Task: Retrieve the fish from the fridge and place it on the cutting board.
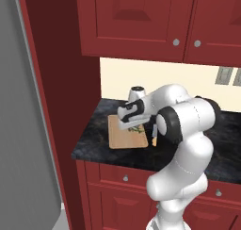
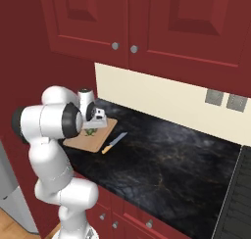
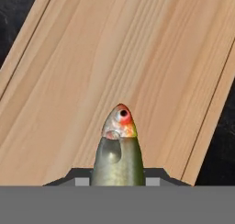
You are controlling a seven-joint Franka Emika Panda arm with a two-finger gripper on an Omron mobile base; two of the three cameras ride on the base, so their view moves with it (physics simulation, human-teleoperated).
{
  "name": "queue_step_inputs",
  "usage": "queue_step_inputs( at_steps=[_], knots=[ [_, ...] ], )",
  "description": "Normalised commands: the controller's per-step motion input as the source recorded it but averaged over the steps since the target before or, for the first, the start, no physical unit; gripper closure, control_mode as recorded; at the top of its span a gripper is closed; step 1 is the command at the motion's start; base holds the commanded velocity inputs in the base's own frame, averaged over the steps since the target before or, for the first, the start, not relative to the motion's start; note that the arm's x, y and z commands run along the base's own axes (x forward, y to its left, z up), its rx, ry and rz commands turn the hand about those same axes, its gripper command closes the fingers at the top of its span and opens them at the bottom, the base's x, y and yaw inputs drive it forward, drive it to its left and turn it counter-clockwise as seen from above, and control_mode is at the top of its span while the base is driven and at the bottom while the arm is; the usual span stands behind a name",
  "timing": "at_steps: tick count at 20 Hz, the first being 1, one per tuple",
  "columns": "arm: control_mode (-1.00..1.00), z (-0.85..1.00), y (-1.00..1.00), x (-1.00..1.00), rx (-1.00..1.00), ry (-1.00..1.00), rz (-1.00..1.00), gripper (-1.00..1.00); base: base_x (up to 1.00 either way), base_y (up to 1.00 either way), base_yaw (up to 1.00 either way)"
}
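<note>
The fish (image 3: pixel 118 149), grey-green with a red-orange head, sits between my two dark finger tips, and my gripper (image 3: pixel 117 181) is shut on it. Its head points out over the light tan cutting board (image 3: pixel 137 58). From the base, the hand hangs low over the cutting board (image 1: pixel 120 140) on the dark counter, with the fish (image 1: pixel 137 129) just under it. The right base view has my gripper (image 2: pixel 93 128) above the cutting board (image 2: pixel 94 141). I cannot tell whether the fish touches the wood. The grey fridge (image 1: pixel 19 130) stands at the far left.
A knife (image 2: pixel 113 142) with a yellow handle lies on the counter right beside the board. A pale cylinder with a dark top (image 1: pixel 137 93) is part of my own arm, above the hand. Red cabinets (image 2: pixel 122 17) hang overhead. A dark stove (image 2: pixel 240 194) is at the far right.
</note>
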Motion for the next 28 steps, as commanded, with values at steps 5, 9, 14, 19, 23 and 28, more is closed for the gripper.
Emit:
queue_step_inputs(
  at_steps=[5,9,14,19,23,28],
  knots=[
    [-1.00,-0.37,0.09,0.58,0.00,0.00,0.00,1.00,0.00,0.00,0.00],
    [-1.00,-0.28,0.06,0.44,0.00,0.00,0.00,1.00,0.00,0.00,0.00],
    [-1.00,-0.01,0.02,0.04,0.00,0.01,0.00,-1.00,0.00,0.00,0.00],
    [-1.00,0.00,0.00,0.00,0.00,0.00,0.00,-1.00,0.00,0.00,0.00],
    [-1.00,0.00,0.00,0.00,0.00,0.00,0.00,-1.00,0.00,0.00,0.00],
    [-1.00,0.00,0.00,-0.02,0.00,0.00,0.00,-1.00,0.00,0.00,0.00]
  ],
)
